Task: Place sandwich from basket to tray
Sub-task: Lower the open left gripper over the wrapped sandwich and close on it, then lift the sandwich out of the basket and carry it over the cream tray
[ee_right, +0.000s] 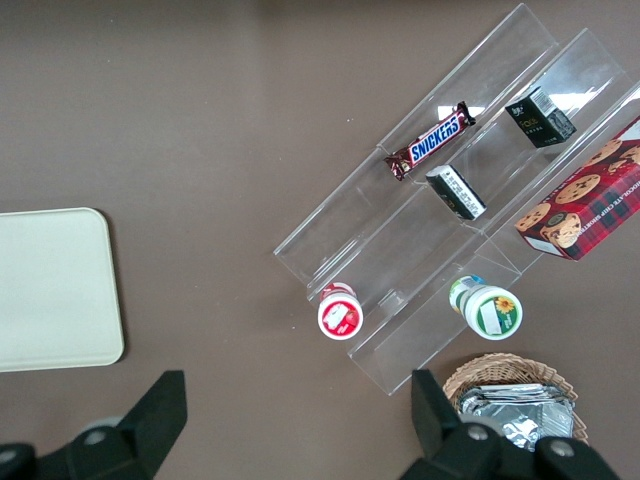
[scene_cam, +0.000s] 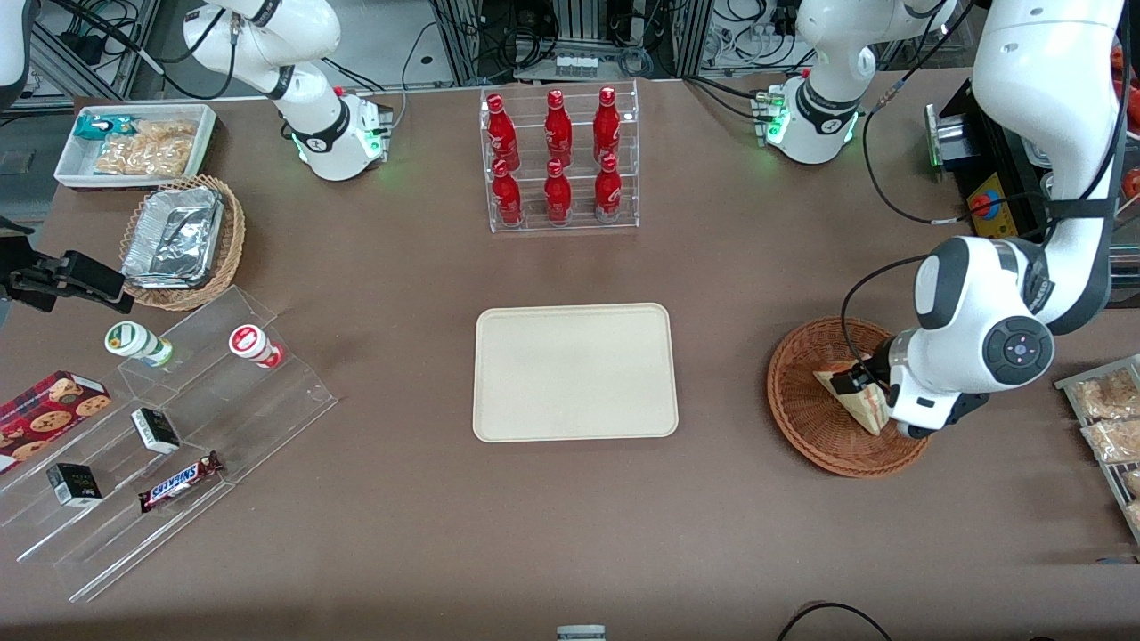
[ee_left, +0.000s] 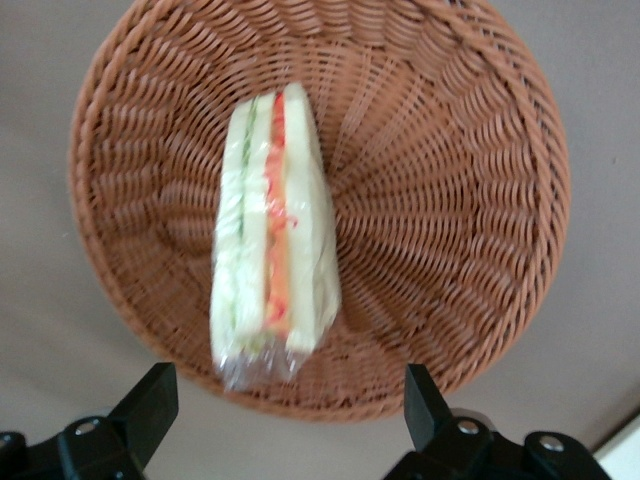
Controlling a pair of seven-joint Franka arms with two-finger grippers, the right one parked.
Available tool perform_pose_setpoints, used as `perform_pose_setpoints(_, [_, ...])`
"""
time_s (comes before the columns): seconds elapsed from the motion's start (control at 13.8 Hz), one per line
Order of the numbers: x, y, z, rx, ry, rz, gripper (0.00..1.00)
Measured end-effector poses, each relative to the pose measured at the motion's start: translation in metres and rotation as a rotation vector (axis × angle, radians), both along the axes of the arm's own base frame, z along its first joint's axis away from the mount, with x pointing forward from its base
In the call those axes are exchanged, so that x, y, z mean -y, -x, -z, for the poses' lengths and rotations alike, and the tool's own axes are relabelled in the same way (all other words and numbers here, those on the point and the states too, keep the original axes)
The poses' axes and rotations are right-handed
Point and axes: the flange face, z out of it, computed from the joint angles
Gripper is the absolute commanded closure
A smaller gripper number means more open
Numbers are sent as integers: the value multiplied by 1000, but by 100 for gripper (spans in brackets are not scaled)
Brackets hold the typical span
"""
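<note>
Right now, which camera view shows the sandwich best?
The left wrist view: the sandwich lies unobstructed in the basket, filling layers visible, between the open hand fingers. The front view shows it partly hidden by the arm. The right wrist view does not show it.

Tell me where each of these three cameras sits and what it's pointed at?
Front view: high above the table, looking down at both arms, the tray and the basket.
Left wrist view: on the working arm, facing down into the basket at the sandwich; the open gripper shows.
Right wrist view: on the parked arm, facing the Snickers bar.
Shared: front and left wrist views both show sandwich and basket.
</note>
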Motion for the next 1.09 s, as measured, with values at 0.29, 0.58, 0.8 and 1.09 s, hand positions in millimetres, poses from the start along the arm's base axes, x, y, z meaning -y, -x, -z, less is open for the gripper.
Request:
perform_pose_setpoints(0.29, [-31,-6,34,4,13,-55,0])
perform_pose_setpoints(0.58, [-47,-2,61,9,23,-84,1])
perform_pose_setpoints(0.8, [-39,4,76,14,31,-90,43])
perform_pose_setpoints(1.09, [-33,4,72,20,32,-84,91])
